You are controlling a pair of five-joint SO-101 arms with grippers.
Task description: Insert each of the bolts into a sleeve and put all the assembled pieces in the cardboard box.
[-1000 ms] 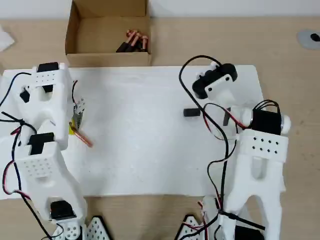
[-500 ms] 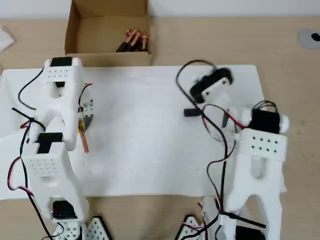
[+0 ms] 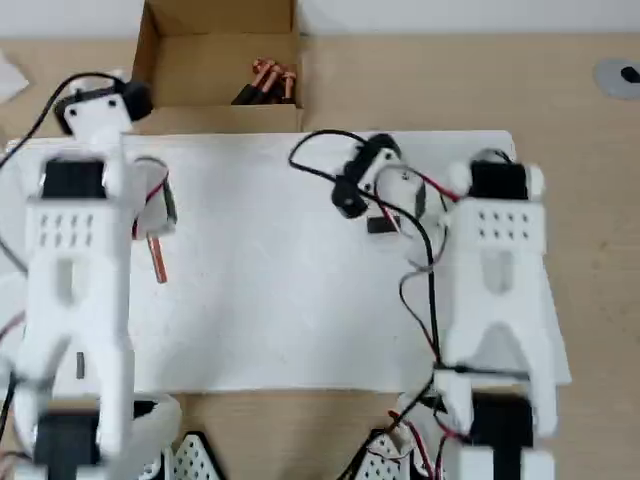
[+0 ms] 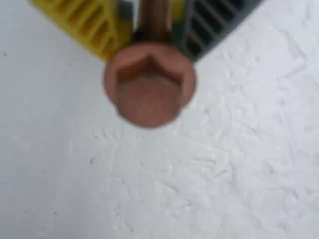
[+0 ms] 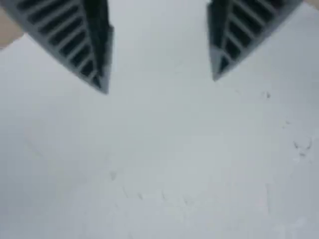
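Observation:
My left gripper (image 4: 149,35) is shut on a copper bolt (image 4: 149,84), whose hex head faces the wrist camera, with a yellow finger on one side of the shank and a dark one on the other. From above, that bolt (image 3: 157,258) hangs over the left part of the white mat (image 3: 260,300) below the left gripper (image 3: 155,210). A short black sleeve (image 3: 380,225) lies on the mat beside the right gripper (image 3: 392,205). In its wrist view the right gripper (image 5: 157,74) is open over bare mat, with nothing between its dark fingers (image 5: 94,59).
The cardboard box (image 3: 150,70) stands at the back left, just past the mat's far edge, with several assembled copper-and-black pieces (image 3: 268,82) inside. Cables loop around the right arm. Bare wooden table surrounds the mat.
The left arm has shifted, with the bolt still about where it was over the mat, but turned to point along the arm. The right gripper has swung left, close beside the black sleeve.

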